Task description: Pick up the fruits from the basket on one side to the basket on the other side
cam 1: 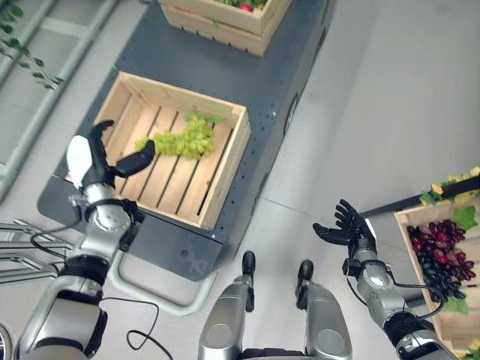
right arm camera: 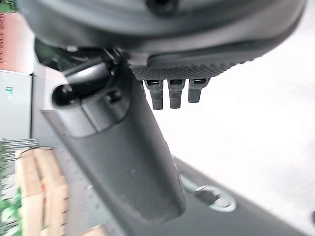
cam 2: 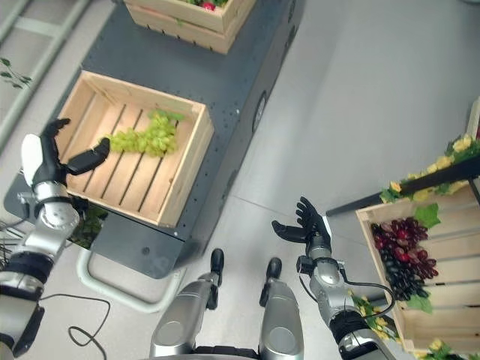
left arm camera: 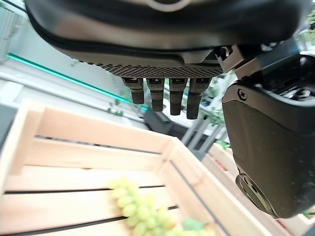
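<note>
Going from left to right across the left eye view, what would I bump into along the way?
The robot's left hand, open → pale wooden slatted crate holding a bunch of green grapes → bare grey floor → the right hand, open → wooden crate holding dark purple and red grapes.

**Dark platform with two crates**

A dark grey counter (cam 1: 247,75) stands on the pale floor (cam 1: 375,112). On it sit two wooden crates: a slatted crate (cam 1: 225,161) near its front end, and a second crate (cam 1: 225,26) at the far end, well apart.
</note>
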{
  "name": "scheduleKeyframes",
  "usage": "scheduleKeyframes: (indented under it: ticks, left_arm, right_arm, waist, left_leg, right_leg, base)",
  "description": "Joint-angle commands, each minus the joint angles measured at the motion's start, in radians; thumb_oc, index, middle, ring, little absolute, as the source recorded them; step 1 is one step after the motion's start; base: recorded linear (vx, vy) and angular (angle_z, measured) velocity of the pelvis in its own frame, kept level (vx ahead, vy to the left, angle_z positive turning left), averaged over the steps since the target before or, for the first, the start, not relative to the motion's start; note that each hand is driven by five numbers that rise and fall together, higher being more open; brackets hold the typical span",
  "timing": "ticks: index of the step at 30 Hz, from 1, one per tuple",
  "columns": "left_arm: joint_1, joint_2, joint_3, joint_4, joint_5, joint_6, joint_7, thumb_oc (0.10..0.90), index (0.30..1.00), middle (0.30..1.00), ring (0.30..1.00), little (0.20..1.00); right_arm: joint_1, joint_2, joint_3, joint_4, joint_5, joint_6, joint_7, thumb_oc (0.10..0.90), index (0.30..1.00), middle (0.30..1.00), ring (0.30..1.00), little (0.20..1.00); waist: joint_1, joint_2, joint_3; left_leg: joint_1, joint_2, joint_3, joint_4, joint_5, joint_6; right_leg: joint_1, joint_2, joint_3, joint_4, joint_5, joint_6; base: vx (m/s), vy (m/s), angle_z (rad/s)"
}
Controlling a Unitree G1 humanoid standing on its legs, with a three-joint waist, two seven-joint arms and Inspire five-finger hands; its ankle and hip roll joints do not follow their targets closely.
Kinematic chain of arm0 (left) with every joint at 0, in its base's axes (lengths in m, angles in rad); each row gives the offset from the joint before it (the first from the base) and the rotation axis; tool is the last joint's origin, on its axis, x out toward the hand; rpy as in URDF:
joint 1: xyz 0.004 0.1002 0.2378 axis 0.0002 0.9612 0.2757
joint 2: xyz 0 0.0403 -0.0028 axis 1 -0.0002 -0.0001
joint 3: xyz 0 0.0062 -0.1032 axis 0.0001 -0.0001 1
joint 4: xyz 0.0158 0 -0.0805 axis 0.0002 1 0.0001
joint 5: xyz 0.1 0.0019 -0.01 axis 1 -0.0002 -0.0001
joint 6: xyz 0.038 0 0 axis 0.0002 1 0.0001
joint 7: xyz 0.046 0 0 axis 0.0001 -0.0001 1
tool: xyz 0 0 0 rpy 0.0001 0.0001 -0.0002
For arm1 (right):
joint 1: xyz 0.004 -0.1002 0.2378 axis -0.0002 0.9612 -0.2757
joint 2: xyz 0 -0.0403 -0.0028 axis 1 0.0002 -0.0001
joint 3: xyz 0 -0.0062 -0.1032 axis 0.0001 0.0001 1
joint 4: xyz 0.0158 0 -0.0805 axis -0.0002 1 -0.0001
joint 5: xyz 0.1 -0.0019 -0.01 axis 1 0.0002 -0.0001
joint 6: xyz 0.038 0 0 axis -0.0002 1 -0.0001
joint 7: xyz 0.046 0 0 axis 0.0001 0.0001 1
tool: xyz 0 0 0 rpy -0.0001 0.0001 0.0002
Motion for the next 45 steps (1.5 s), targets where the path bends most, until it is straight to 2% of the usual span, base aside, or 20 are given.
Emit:
scheduleKeyframes:
  ticks: [1, 2, 4, 5, 6, 12, 19, 24, 34, 38, 39, 41, 44, 45]
  left_arm:
    - [-0.139, 0.149, 0.012, 0.0, 0.019, 0.007, 0.022, 0.8, 0.9, 0.9, 0.9, 0.9]
    - [-0.152, 0.156, 0.006, 0.004, 0.035, 0.012, 0.021, 0.8, 0.9, 0.9, 0.9, 0.9]
    - [-0.258, 0.208, -0.082, 0.04, 0.186, 0.06, 0.011, 0.8, 0.9, 0.9, 0.9, 0.9]
    - [-0.263, 0.21, -0.088, 0.042, 0.193, 0.061, 0.011, 0.8, 0.9, 0.9, 0.9, 0.9]
    - [-0.321, 0.246, -0.163, 0.054, 0.242, 0.092, -0.008, 0.8, 0.9, 0.9, 0.9, 0.9]
    - [-0.455, 0.287, -0.295, 0.082, 0.284, 0.128, -0.015, 0.8, 0.9, 0.9, 0.9, 0.9]
    - [-0.534, 0.31, -0.376, 0.084, 0.389, 0.138, 0.003, 0.8, 0.9, 0.9, 0.9, 0.9]
    - [-0.619, 0.335, -0.447, 0.096, 0.428, 0.164, 0.018, 0.8, 0.9, 0.9, 0.9, 0.9]
    - [-0.784, 0.32, -0.569, 0.152, 0.462, 0.206, 0.028, 0.8, 0.9, 0.9, 0.9, 0.9]
    - [-0.808, 0.316, -0.583, 0.176, 0.458, 0.223, 0.056, 0.8, 0.9, 0.9, 0.9, 0.9]
    - [-0.817, 0.313, -0.59, 0.199, 0.475, 0.243, 0.067, 0.8, 0.9, 0.9, 0.9, 0.9]
    - [-0.843, 0.313, -0.603, 0.213, 0.468, 0.272, 0.077, 0.8, 0.9, 0.9, 0.9, 0.9]
    - [-0.872, 0.305, -0.612, 0.236, 0.468, 0.282, 0.059, 0.8, 0.9, 0.9, 0.9, 0.9]
    - [-0.868, 0.297, -0.612, 0.244, 0.463, 0.285, 0.057, 0.8, 0.9, 0.9, 0.9, 0.9]
  right_arm:
    - [-0.01, -0.064, 0.013, -0.094, -0.01, -0.052, 0.046, 0.8, 0.9, 0.9, 0.9, 0.9]
    - [-0.013, -0.065, 0.014, -0.093, -0.01, -0.052, 0.047, 0.8, 0.9, 0.9, 0.9, 0.9]
    - [-0.039, -0.073, 0.028, -0.08, -0.003, -0.057, 0.053, 0.8, 0.9, 0.9, 0.9, 0.9]
    - [-0.04, -0.074, 0.027, -0.079, -0.003, -0.057, 0.054, 0.8, 0.9, 0.9, 0.9, 0.9]
    - [-0.061, -0.086, 0.029, -0.069, 0.005, -0.048, 0.063, 0.8, 0.9, 0.9, 0.9, 0.9]
    - [-0.09, -0.107, 0.04, -0.032, 0.0, -0.037, 0.084, 0.8, 0.9, 0.9, 0.9, 0.9]
    - [-0.106, -0.127, 0.037, -0.013, -0.016, -0.031, 0.094, 0.8, 0.9, 0.9, 0.9, 0.9]
    - [-0.111, -0.142, 0.04, 0.01, -0.02, -0.035, 0.113, 0.8, 0.9, 0.9, 0.9, 0.9]
    - [-0.131, -0.137, 0.055, 0.005, -0.008, -0.021, 0.104, 0.8, 0.9, 0.9, 0.9, 0.9]
    - [-0.124, -0.134, 0.054, 0.006, -0.006, -0.022, 0.099, 0.8, 0.9, 0.9, 0.9, 0.9]
    - [-0.108, -0.129, 0.058, 0.012, -0.003, -0.025, 0.099, 0.8, 0.9, 0.9, 0.9, 0.9]
    - [-0.102, -0.128, 0.059, 0.006, -0.003, -0.029, 0.097, 0.8, 0.9, 0.9, 0.9, 0.9]
    - [-0.107, -0.127, 0.056, 0.003, -0.005, -0.032, 0.09, 0.8, 0.9, 0.9, 0.9, 0.9]
    - [-0.101, -0.126, 0.06, -0.002, -0.006, -0.026, 0.083, 0.8, 0.9, 0.9, 0.9, 0.9]
  waist:
    - [-0.016, -0.035, 0.0]
    - [-0.016, -0.038, 0.0]
    - [-0.022, -0.054, 0.0]
    - [-0.021, -0.055, 0.0]
    - [-0.025, -0.059, 0.0]
    - [-0.038, -0.058, 0.0]
    - [-0.044, -0.053, 0.0]
    - [-0.048, -0.069, 0.0]
    - [-0.063, -0.099, 0.0]
    - [-0.069, -0.105, 0.0]
    - [-0.073, -0.109, 0.0]
    - [-0.078, -0.115, 0.0]
    - [-0.085, -0.121, 0.0]
    - [-0.088, -0.123, 0.0]
  left_leg:
    - [-0.059, -0.015, 0.064, 0.231, -0.214, 0.03]
    - [-0.067, -0.014, 0.067, 0.24, -0.219, 0.032]
    - [-0.129, 0.001, 0.089, 0.292, -0.244, 0.04]
    - [-0.133, 0.002, 0.09, 0.295, -0.245, 0.04]
    - [-0.169, 0.008, 0.098, 0.318, -0.256, 0.045]
    - [-0.265, 0.02, 0.12, 0.382, -0.281, 0.057]
    - [-0.351, 0.027, 0.127, 0.454, -0.311, 0.064]
    - [-0.379, 0.041, 0.134, 0.446, -0.305, 0.066]
    - [-0.426, 0.056, 0.139, 0.467, -0.316, 0.073]
    - [-0.43, 0.058, 0.142, 0.468, -0.317, 0.074]
    - [-0.404, 0.057, 0.139, 0.461, -0.333, 0.07]
    - [-0.416, 0.058, 0.141, 0.461, -0.33, 0.071]
    - [-0.443, 0.062, 0.15, 0.466, -0.32, 0.078]
    - [-0.432, 0.06, 0.144, 0.467, -0.334, 0.073]
  right_leg:
    - [0.011, 0.028, -0.003, 0.069, -0.078, -0.054]
    - [0.003, 0.029, -0.003, 0.077, -0.081, -0.055]
    - [-0.062, 0.039, -0.005, 0.129, -0.091, -0.058]
    - [-0.065, 0.039, -0.005, 0.131, -0.092, -0.059]
    - [-0.108, 0.043, -0.005, 0.165, -0.098, -0.061]
    - [-0.222, 0.051, 0.006, 0.263, -0.124, -0.071]
    - [-0.326, 0.048, 0.012, 0.355, -0.142, -0.075]
    - [-0.358, 0.052, 0.003, 0.346, -0.125, -0.066]
    - [-0.401, 0.059, -0.007, 0.343, -0.099, -0.051]
    - [-0.405, 0.062, -0.007, 0.335, -0.092, -0.047]
    - [-0.381, 0.064, -0.004, 0.325, -0.095, -0.033]
    - [-0.391, 0.067, -0.004, 0.316, -0.085, -0.03]
    - [-0.419, 0.067, -0.005, 0.311, -0.067, -0.034]
    - [-0.407, 0.07, -0.001, 0.311, -0.075, -0.025]
  base:
    - [-0.03, 0.032, -0.07]
    - [-0.05, 0.043, -0.06]
    - [-0.04, 0.029, 0.05]
    - [-0.04, 0.054, 0.06]
    - [-0.02, 0.049, 0.02]
    - [-0.03, 0.079, -0.02]
    - [-0.02, 0.076, 0.05]
    - [-0.02, 0.045, 0.01]
    - [-0.01, 0.004, 0.02]
    - [0.02, 0.016, -0.01]
    - [0.08, 0.037, -0.03]
    - [0.04, 0.024, -0.01]
    - [0.0, 0.0, 0.0]
    - [0.0, 0.0, 0.0]
